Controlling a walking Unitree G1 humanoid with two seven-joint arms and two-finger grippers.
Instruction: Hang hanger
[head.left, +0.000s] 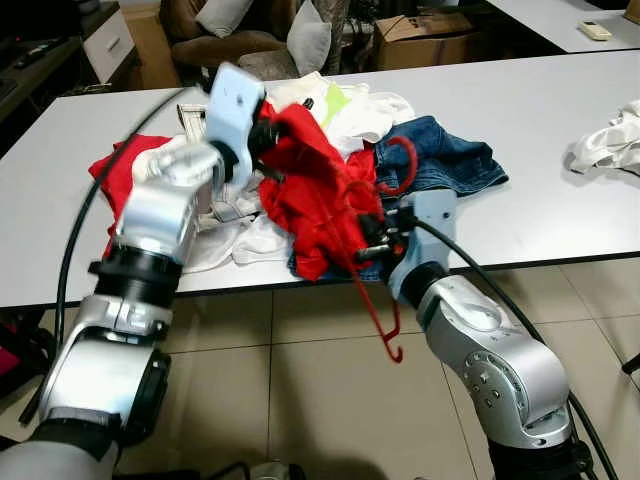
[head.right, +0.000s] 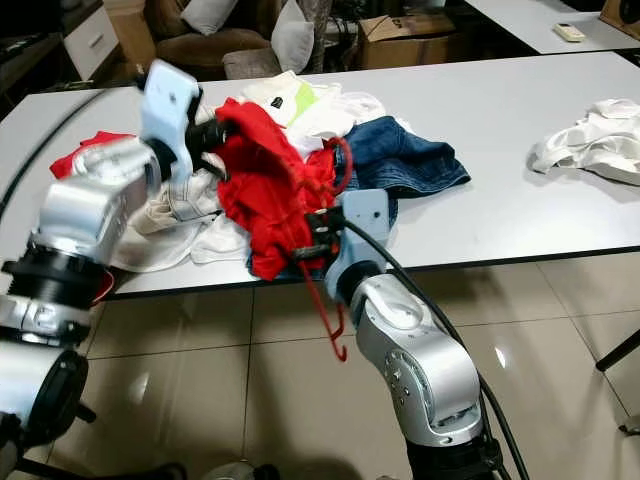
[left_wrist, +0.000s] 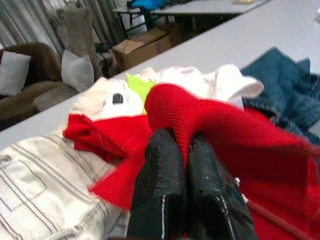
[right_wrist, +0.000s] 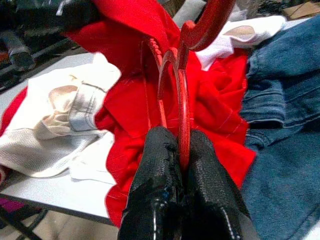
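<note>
Red hanger (head.left: 372, 262) clenched in right pincer (right_wrist: 181, 150) at table (head.left: 540, 120) edge, long axis running steeply downward, in front of red garment (head.left: 315, 195) that left pincer (left_wrist: 184, 150) grips just above-left.

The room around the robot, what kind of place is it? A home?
Probably a living or work room in a home. A long white table holds a pile of laundry, with blue jeans among it; behind stand a brown armchair with cushions and a cardboard box, on a tiled floor.
</note>
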